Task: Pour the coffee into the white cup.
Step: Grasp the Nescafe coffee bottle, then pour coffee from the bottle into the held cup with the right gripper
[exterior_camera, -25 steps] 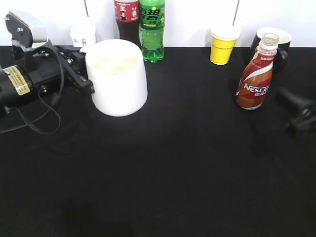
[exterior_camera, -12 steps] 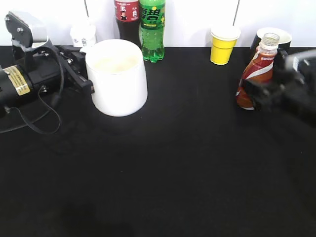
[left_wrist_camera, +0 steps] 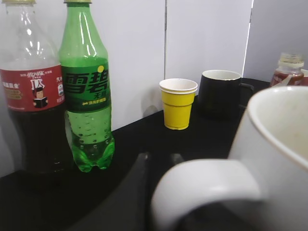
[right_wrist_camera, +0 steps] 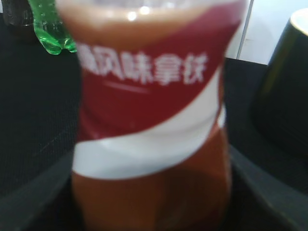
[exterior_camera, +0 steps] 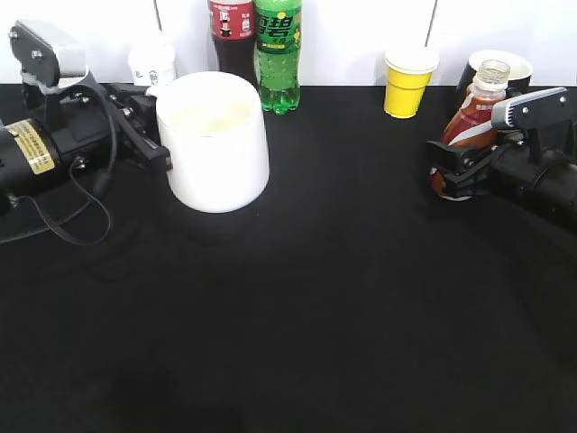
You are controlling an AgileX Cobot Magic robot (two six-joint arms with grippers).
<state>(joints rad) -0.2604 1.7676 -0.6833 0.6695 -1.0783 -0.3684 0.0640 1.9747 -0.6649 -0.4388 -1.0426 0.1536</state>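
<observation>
The white cup (exterior_camera: 216, 153) is held up above the left of the black table, and its loop handle shows at the bottom of the left wrist view (left_wrist_camera: 207, 187). My left gripper (exterior_camera: 158, 153) is shut on that handle, its dark fingers (left_wrist_camera: 161, 161) behind the loop. The coffee (exterior_camera: 473, 117), a curvy NESCAFE bottle with no cap, stands upright at the right. It fills the right wrist view (right_wrist_camera: 149, 96). My right gripper (exterior_camera: 451, 171) is around its lower body, one finger on each side (right_wrist_camera: 151, 202), closed on it.
A cola bottle (exterior_camera: 230, 36) and a green soda bottle (exterior_camera: 277, 54) stand at the back behind the cup. A yellow cup (exterior_camera: 408, 83) and a dark mug (exterior_camera: 509, 68) stand at the back right, the mug just behind the coffee. A small white container (exterior_camera: 149, 63) is at the back left.
My right gripper has come in from the far right and now has its fingers around the coffee bottle. The left arm and the white cup have not moved.
</observation>
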